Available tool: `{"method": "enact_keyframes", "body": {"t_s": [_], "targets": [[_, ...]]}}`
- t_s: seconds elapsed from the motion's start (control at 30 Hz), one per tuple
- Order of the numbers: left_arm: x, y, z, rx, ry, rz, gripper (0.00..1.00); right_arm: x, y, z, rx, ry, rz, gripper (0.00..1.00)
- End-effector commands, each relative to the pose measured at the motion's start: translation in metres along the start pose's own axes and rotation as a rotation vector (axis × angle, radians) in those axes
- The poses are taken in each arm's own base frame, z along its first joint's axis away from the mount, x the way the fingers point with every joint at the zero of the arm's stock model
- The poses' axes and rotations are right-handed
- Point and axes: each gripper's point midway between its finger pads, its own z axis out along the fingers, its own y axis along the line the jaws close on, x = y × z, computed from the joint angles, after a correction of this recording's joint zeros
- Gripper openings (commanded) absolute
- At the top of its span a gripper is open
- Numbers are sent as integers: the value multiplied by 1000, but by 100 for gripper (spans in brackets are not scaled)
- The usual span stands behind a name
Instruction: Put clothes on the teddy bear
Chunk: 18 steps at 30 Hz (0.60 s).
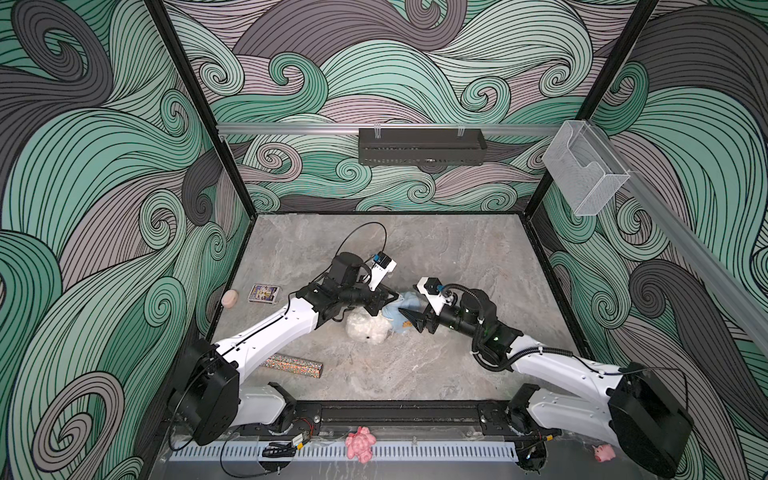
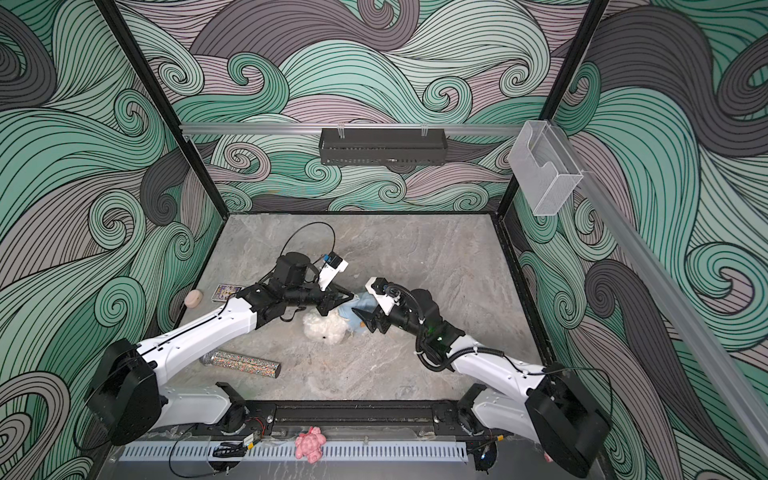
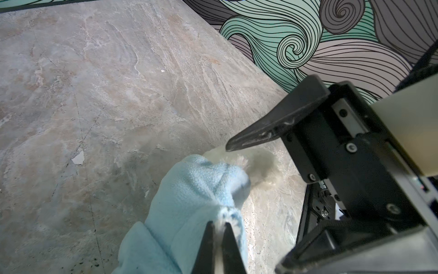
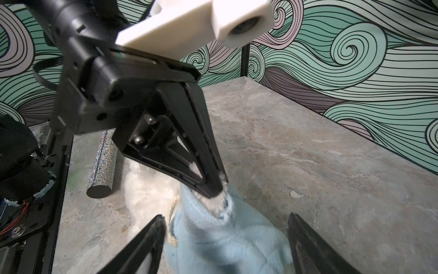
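The teddy bear (image 1: pixel 368 330) lay mid-table (image 1: pixel 436 257), partly inside one light blue fleece garment (image 1: pixel 400 305), and my left arm (image 1: pixel 291 320) hid some of it from above. My left gripper (image 4: pixel 220 189) was pinched on white fur poking from the sleeve cuff. My right gripper (image 4: pixel 226 215) stood spread on either side of the fleece, holding nothing. Nearby lay one glitter tube (image 1: pixel 291 365), one card box (image 1: pixel 264 293) and one pale round lump (image 1: pixel 230 298). Past the front rail sat one pink lumpy toy (image 1: pixel 360 444) and one pink pig (image 1: pixel 603 452).
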Motion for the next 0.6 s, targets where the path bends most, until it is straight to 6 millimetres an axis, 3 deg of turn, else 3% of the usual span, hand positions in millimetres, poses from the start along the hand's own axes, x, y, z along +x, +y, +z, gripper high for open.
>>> {"method": "enact_keyframes", "body": {"t_s": [0.0, 0.1, 0.17, 0.33, 0.43, 0.57], "targets": [[-26, -14, -2, 49, -63, 1, 0, -8, 7, 15, -33, -32, -9, 78], [-31, -20, -2, 80, -87, -40, 0, -3, -3, 28, 14, -61, 94, 70], [-35, -24, -3, 100, -108, -61, 0, 11, -13, 37, 64, -48, 167, 62], [-56, -34, -17, 133, -193, -147, 0, 73, -28, 37, 186, 61, 255, 46], [-75, -39, -29, 170, -269, -198, 0, 106, -25, 30, 201, 141, 266, 45], [-92, -41, -37, 205, -321, -232, 0, 132, -20, 23, 217, 210, 268, 45]]}}
